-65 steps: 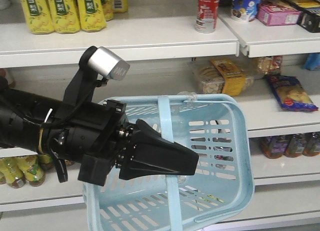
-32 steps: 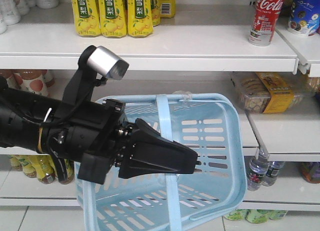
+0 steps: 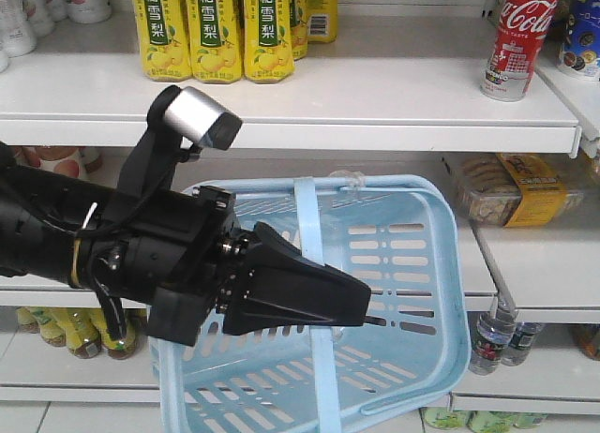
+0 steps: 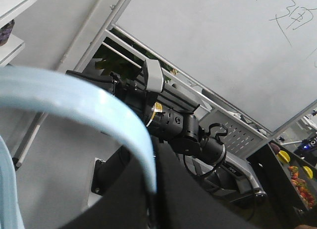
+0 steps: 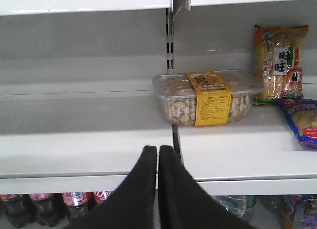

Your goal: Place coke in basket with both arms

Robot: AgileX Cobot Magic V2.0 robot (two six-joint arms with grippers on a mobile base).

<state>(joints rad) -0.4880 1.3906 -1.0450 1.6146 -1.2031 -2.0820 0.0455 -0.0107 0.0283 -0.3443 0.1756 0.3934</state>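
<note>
The coke, a glossy red bottle with a silvery band near its base, stands upright on the top shelf at the far right. The light-blue basket hangs tilted in front of the shelves. My left gripper is shut on its strap handle. In the left wrist view the handle arcs down into the shut left gripper. My right gripper is shut with nothing in it, pointing at a white shelf edge. It is out of the front view.
Yellow pear-drink bottles line the top shelf on the left. A clear biscuit box with a yellow label and snack bags sit on the middle shelf. Dark red-labelled bottles stand on the shelf below.
The shelves and the coke have slid to the right in the front view. The left arm and basket keep their place in that view.
</note>
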